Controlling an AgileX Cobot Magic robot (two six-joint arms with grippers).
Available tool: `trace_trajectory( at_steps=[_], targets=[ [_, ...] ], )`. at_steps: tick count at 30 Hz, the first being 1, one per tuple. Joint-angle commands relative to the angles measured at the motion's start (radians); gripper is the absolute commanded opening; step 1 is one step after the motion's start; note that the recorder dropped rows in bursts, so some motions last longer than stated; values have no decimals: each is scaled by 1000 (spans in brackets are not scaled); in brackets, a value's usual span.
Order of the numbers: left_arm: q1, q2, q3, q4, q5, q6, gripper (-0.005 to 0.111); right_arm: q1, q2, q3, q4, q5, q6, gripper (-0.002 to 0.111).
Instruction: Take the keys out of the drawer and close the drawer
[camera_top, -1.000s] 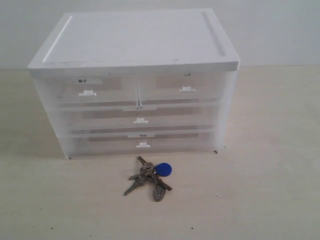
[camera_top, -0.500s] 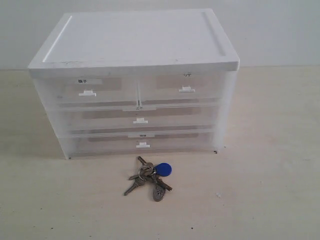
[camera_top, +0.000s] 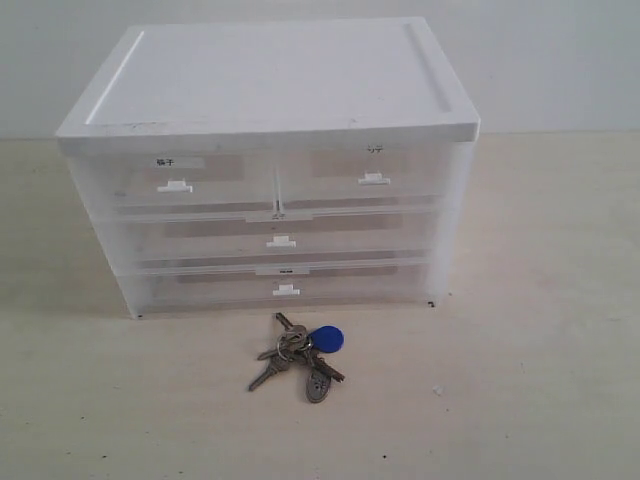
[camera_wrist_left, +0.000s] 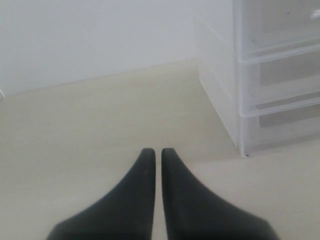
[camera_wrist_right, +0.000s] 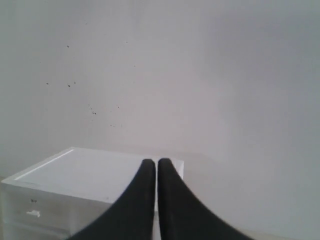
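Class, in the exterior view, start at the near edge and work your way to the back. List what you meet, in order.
table → keys → drawer unit → wall

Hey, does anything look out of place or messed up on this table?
Nothing stands out. The translucent white plastic drawer unit sits square and fully shut; the grey metal keys with a round blue fob lie on the beige table in front of it.
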Motion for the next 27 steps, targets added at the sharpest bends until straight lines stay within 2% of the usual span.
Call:
trace_trajectory(
  at_steps=[1,5,9,13,27],
  targets=[
    [5,-3,3,2,0,-7,4,-5,-2,125,8,-140,-36,0],
    [5,-3,3,2,0,-7,4,-5,-2,345,11,-391,60,0],
    [5,-3,3,2,0,-7,4,-5,-2,563,14,-524,96,0],
    [5,-3,3,2,0,-7,4,-5,-2,687,14,-623,111,0],
    [5,-3,3,2,0,-7,4,-5,-2,695,-23,-586,47,0]
  ],
)
